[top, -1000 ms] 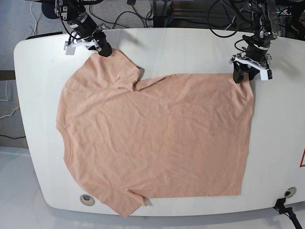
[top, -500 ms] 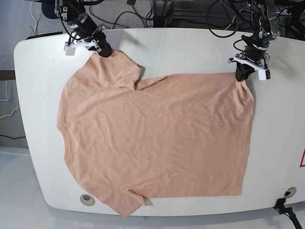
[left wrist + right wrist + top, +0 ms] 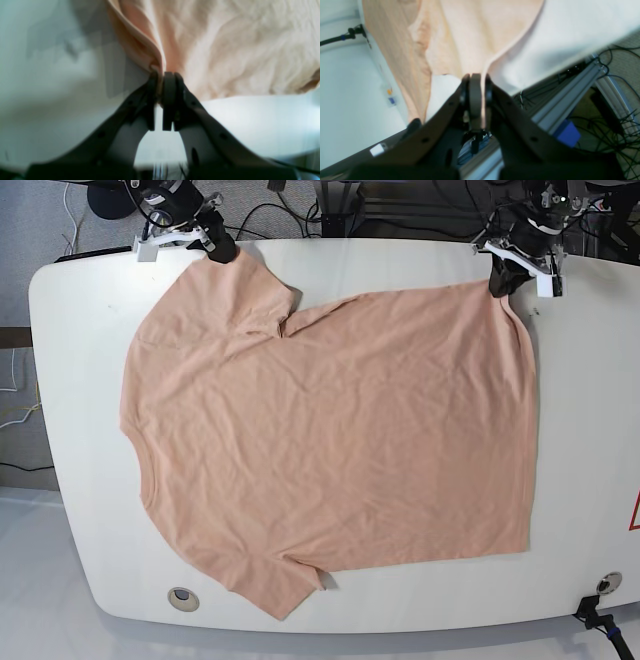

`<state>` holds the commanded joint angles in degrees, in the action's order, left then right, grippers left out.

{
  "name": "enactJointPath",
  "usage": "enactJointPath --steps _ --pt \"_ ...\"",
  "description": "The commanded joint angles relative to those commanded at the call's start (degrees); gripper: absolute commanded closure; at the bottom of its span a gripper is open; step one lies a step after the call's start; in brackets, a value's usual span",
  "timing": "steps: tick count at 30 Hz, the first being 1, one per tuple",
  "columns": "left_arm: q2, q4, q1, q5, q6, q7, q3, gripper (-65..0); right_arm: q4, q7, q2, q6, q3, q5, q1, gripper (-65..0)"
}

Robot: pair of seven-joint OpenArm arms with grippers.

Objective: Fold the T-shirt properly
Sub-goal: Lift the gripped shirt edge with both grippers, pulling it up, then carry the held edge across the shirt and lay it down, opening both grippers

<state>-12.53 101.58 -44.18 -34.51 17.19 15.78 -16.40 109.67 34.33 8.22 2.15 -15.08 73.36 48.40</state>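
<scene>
Peach T-shirt [image 3: 330, 440] spread flat across white counter [image 3: 580, 430], lightly wrinkled, short sleeve toward 7 o'clock. Left gripper [image 3: 503, 280] at 1 o'clock in base view, jaws pinched tight on hem corner [image 3: 160, 72]. Right gripper [image 3: 218, 248] at 11 o'clock, jaws closed on sleeve edge [image 3: 483, 72], thin strip of cloth clamped between pads, cables [image 3: 617, 117] beyond counter rim

White table [image 3: 70, 380], rounded corners, w/ peach T-shirt [image 3: 330, 450] spread flat over most of its width, collar side twd table's left. Two round holes in the top nr front edge: one front-left [image 3: 182, 598], one front-right [image 3: 608, 583]. Red mark [image 3: 634, 512] at rt edge.
</scene>
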Motion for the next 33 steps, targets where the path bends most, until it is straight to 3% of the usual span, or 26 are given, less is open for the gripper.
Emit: enactJointPath --steps 6,11,17,24,33 --pt "0.00 5.10 -5.10 0.00 0.00 0.00 -0.26 0.0 3.43 0.00 0.62 0.09 0.00 2.64 4.48 0.0" --pt "0.00 7.65 -1.93 -0.09 0.00 -0.09 -0.26 0.0 3.52 0.00 7.65 -0.26 -0.70 11.64 0.79 0.0" --pt "0.09 7.47 7.30 0.00 0.00 0.79 -0.26 0.0 3.08 0.00 11.78 -0.44 -2.46 11.64 -6.59 0.0" --pt "0.35 3.16 18.11 0.00 0.00 10.20 -0.26 0.0 -3.25 0.00 12.13 -0.44 -1.49 11.64 -15.91 0.0" --pt "0.26 -3.34 24.88 0.00 0.00 10.81 -0.35 0.0 -15.56 0.00 12.92 -0.26 2.46 11.64 -31.47 0.0"
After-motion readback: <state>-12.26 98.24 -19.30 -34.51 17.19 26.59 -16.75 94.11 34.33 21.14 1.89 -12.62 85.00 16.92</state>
